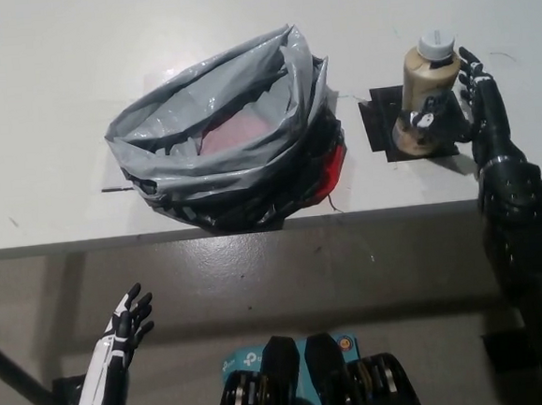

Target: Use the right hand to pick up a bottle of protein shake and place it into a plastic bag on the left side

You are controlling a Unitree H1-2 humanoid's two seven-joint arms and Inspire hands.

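Observation:
A tan protein shake bottle (427, 82) with a white cap stands upright on a black square mat (379, 125) at the table's right. My black right hand (475, 116) is right beside it, with the thumb across the bottle's lower front and the fingers (474, 72) spread along its right side. The hand has not closed on the bottle. To the left, a grey plastic bag (212, 149) sits on the table with its mouth open and something red inside. My white left hand (124, 334) rests open at the lower left, below the table's edge.
The white table (48, 107) ends at a front edge (254, 228) just below the bag. A red patch (336, 163) shows at the bag's right side, between bag and mat. Grey floor lies below the table.

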